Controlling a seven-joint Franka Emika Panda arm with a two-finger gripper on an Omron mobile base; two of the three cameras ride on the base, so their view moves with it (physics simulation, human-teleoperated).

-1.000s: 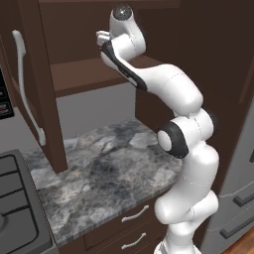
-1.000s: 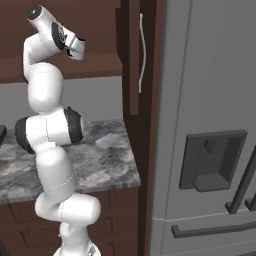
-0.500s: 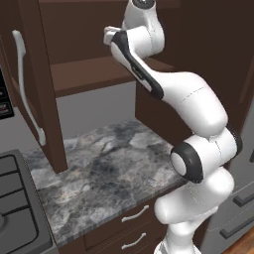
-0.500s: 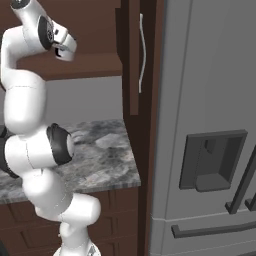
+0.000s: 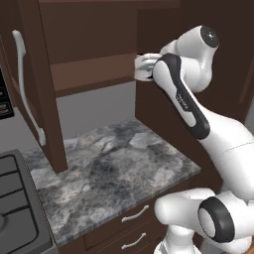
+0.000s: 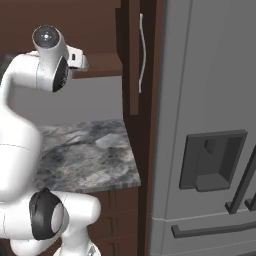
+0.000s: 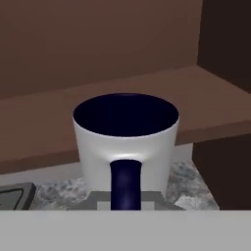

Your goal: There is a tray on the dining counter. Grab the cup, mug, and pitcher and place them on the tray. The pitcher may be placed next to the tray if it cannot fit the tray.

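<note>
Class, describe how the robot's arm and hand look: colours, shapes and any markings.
The arm is glossy white, built of rounded, tube-like links with dark grey-black joint bands and round dark joint caps. The hand is a small, blocky white piece. No cables or lettering can be made out.

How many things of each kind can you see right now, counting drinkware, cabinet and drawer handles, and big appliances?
Drinkware: 1, the mug
Cabinet door handles: 2, one and another
Drawer handles: 2, upper and lower
Appliances: 2, the stove and the fridge
Total: 7
</note>
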